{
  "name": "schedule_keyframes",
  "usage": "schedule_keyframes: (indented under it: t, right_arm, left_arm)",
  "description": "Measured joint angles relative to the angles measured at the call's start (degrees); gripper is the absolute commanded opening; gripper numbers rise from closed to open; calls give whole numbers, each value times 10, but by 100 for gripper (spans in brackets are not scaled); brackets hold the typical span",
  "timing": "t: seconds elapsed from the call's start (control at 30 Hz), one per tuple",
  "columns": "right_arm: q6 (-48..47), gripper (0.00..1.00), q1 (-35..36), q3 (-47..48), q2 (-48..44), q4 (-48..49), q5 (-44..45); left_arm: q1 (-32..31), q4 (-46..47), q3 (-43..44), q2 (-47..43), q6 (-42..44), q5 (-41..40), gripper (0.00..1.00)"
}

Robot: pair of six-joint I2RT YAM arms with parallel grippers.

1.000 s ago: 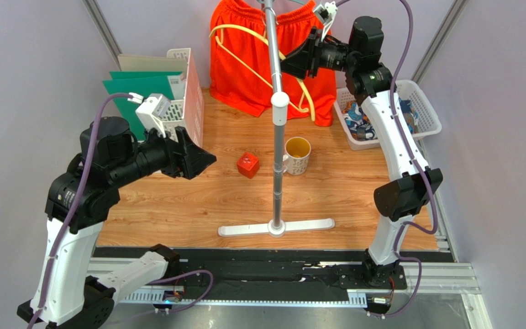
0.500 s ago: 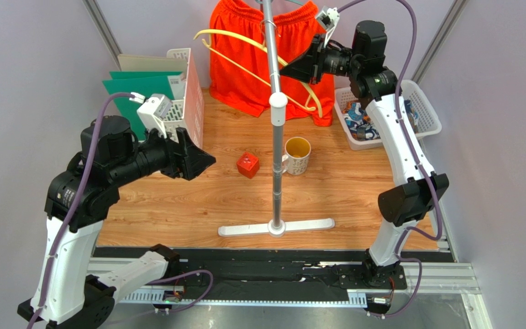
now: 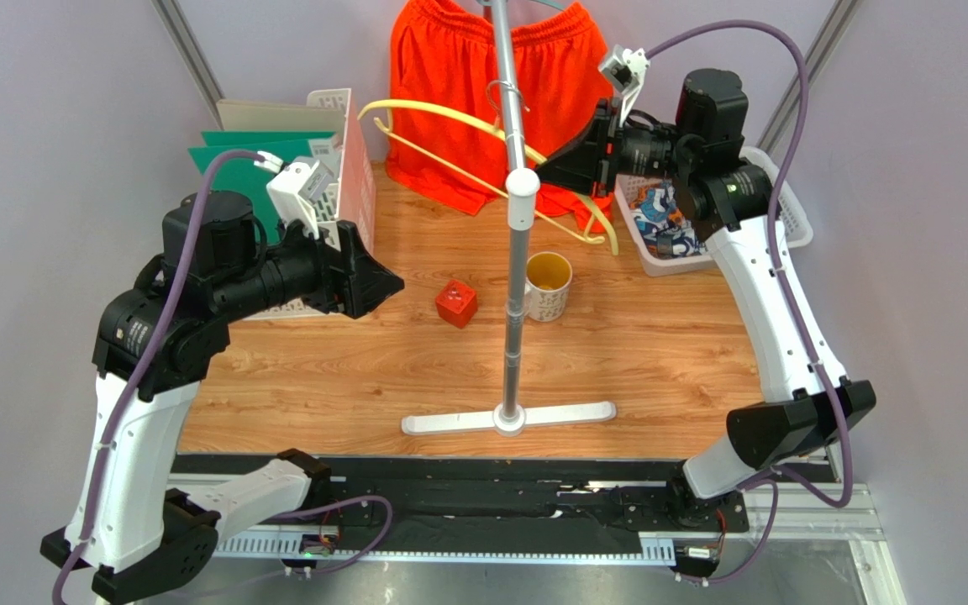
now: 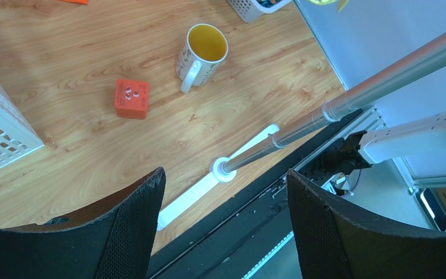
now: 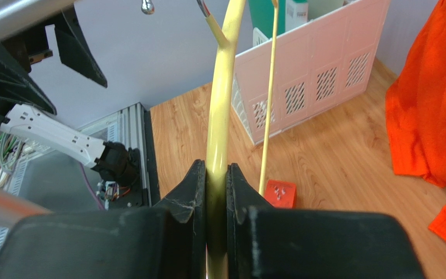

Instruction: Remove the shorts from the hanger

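The right gripper is clamped on the yellow hanger; a slow, level pull toward 6 o'clock should free it without snagging the rack pole. The left gripper, jaws wide, holds nothing at 9 o'clock. The orange shorts hang limp and creased at 12 o'clock, behind the pole

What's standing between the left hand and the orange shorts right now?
The yellow hanger, pinched in the right hand, sweeps across in front of the orange shorts. The stand's pole rises just right of that line. The left hand hangs open, apart from all of them.
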Motion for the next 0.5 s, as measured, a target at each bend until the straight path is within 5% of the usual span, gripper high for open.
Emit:
schedule_keyframes:
  t: [0.23, 0.33, 0.37, 0.5]
  right_arm:
    - [11, 40, 2, -72, -62, 12, 43]
    - [18, 63, 2, -90, -81, 14, 104]
    - [24, 83, 2, -94, -85, 16, 120]
    - [40, 98, 2, -101, -97, 16, 188]
  left_arm:
    - [0, 0, 0, 0, -1, 6, 81]
    - [0, 0, -2, 0, -3, 7, 81]
    - [0, 0, -3, 0, -4, 9, 81]
    - [0, 0, -10, -2, -7, 14, 81]
